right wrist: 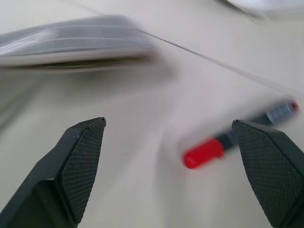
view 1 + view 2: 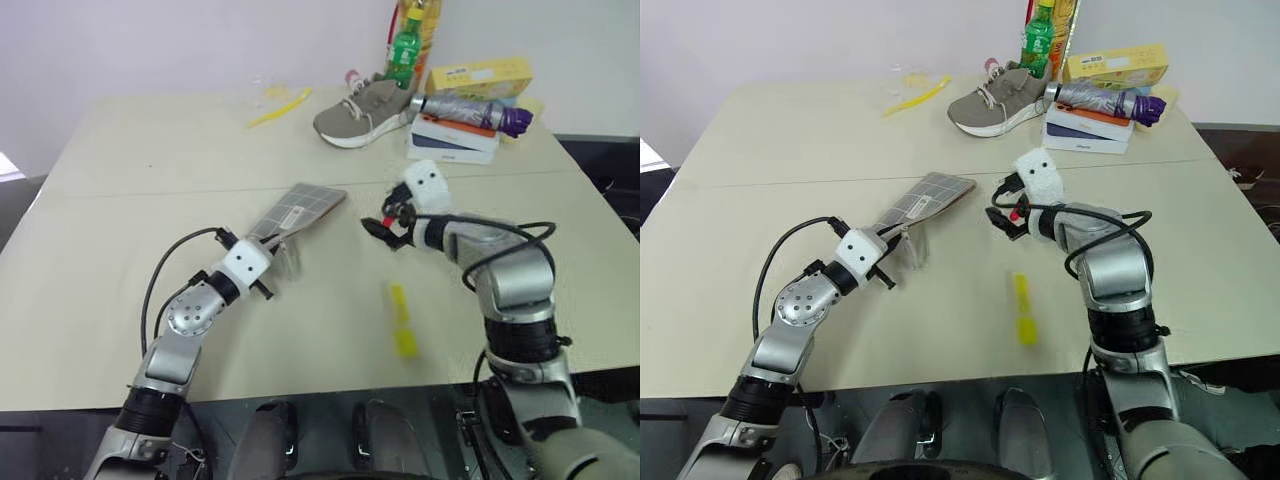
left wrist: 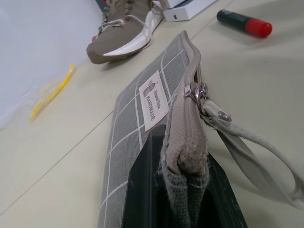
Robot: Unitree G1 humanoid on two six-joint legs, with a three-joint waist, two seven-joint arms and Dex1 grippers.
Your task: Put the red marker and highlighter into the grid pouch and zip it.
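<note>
Blurring red marker (image 1: 223, 145) between wide right fingers (image 1: 80, 166); left fingers (image 3: 142, 190) clamping grid pouch (image 3: 142, 114).

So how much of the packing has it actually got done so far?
Nothing is packed yet. The left gripper is shut on one end of the grid pouch. The right gripper hangs open over the red marker, which lies loose on the table. The highlighter lies untouched nearer the robot. Both pens must go in, then the zip closed.
</note>
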